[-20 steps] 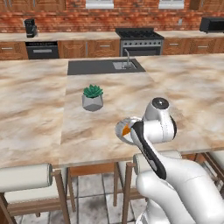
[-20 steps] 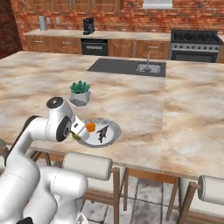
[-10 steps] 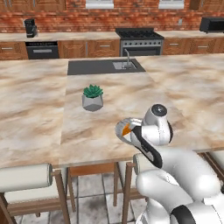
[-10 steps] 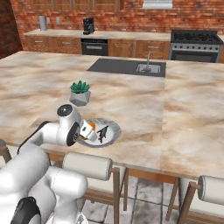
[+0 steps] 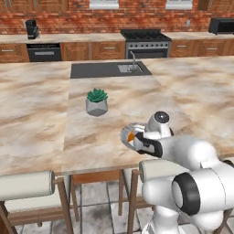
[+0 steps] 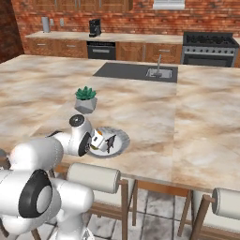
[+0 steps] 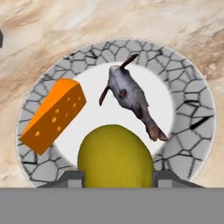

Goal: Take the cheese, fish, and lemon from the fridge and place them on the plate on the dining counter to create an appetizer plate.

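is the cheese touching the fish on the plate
Apart. In the hand view a strip of bare white plate shows between the cheese and the fish.

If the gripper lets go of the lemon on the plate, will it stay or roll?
The lemon is rounded and smooth, so it may roll a little. The plate has a raised rim, which would probably stop it. The cheese and fish lie close, so it could nudge them.
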Motion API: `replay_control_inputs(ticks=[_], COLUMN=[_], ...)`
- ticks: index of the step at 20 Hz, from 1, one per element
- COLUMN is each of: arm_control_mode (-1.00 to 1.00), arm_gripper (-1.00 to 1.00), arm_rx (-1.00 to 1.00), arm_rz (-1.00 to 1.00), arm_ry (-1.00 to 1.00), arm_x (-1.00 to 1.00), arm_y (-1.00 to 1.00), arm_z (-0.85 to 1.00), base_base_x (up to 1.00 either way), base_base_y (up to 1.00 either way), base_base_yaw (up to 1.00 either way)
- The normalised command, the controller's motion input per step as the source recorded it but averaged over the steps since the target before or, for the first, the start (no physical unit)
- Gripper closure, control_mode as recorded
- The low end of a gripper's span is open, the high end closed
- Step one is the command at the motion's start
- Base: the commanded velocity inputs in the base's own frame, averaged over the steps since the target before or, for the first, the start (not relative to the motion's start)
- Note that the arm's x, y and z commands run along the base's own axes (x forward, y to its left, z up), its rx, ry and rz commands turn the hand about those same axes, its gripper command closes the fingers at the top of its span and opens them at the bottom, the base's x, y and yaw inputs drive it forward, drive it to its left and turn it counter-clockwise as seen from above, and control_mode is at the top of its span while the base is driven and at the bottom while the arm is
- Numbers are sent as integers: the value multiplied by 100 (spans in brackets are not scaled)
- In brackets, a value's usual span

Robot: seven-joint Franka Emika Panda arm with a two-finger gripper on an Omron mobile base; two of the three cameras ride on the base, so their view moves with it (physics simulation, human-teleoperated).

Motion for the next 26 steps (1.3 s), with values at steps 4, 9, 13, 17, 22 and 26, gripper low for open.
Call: replay_control_inputs(ticks=[4, 9, 13, 17, 22, 26], arm_control_mode=[-100, -100, -100, -100, -100, -100], arm_gripper=[100, -100, -100, -100, -100, -100], arm_rx=[0, 0, 0, 0, 0, 0], arm_rz=[0, 0, 0, 0, 0, -1], arm_ry=[0, 0, 2, 1, 0, 0], arm_x=[34, 10, 0, 4, 8, 0], arm_y=[0, 0, 0, 0, 0, 0], arm_z=[-22, -25, -14, 0, 5, 53], base_base_x=[0, 0, 0, 0, 0, 0], base_base_y=[0, 0, 0, 0, 0, 0], base_base_yaw=[0, 0, 0, 0, 0, 0])
